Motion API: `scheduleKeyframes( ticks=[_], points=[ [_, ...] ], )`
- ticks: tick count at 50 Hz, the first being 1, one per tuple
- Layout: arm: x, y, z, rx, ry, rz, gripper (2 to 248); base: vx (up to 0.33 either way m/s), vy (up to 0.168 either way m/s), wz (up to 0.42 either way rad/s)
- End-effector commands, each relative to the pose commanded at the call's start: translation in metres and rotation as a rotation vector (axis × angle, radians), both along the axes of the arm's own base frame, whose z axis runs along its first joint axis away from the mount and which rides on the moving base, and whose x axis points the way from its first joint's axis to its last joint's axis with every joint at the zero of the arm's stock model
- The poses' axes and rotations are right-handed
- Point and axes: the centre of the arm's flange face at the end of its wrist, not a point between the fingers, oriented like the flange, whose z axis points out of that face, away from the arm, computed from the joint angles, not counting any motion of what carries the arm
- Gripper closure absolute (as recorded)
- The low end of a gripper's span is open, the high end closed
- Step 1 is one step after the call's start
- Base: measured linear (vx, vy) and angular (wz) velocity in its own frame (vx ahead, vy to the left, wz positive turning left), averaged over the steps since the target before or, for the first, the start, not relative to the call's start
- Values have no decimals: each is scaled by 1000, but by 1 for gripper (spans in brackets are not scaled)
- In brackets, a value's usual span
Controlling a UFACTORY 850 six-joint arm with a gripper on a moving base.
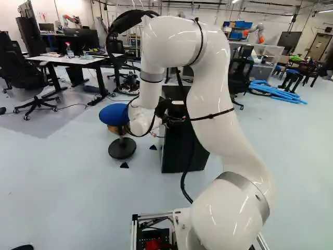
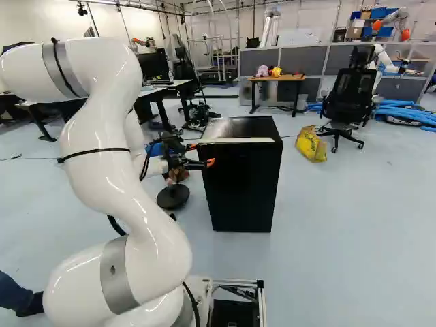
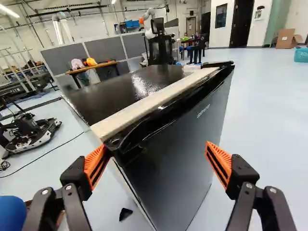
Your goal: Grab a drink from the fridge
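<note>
Wrist view shows the gripper (image 3: 156,147) with its jaws wide apart and nothing gripped: one orange pad (image 3: 96,166) is right by the near upper corner of the fridge (image 3: 130,96), the other out in front of the door (image 3: 178,144). Whether the first pad touches that corner is hard to make out from here. The fridge, black and upright on the floor, stands ahead of the base, right of the arm in the right base view; its door looks shut, and no drink can be seen, so opening up should come first. I'd take hold at the door's free edge, if that is the one by the near pad, with one finger worked into the seam and the other against the front. The door should be stiff, its glossy skin slippery, with a seal that resists and then lets go suddenly; the cabinet is probably heavy, though a hard tug might shift it. A can or bottle inside would likely be light, smooth and perhaps damp, best held round its middle with modest force. High on the door front sits a small line of pale lettering (image 3: 203,110), a maker's mark by its look.
</note>
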Motion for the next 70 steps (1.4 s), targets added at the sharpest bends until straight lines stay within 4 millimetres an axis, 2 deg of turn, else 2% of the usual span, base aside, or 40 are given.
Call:
scheduleKeyframes(
  ticks=[26, 48, 70],
  points=[
    [-52, 10, 2, -21, 46, 20, 3, 0, 0, 0],
    [-54, 7, 4, -35, 30, -34, 3, 0, 0, 0],
    [-41, 13, 3, -24, 13, -47, 3, 0, 0, 0]
  ],
)
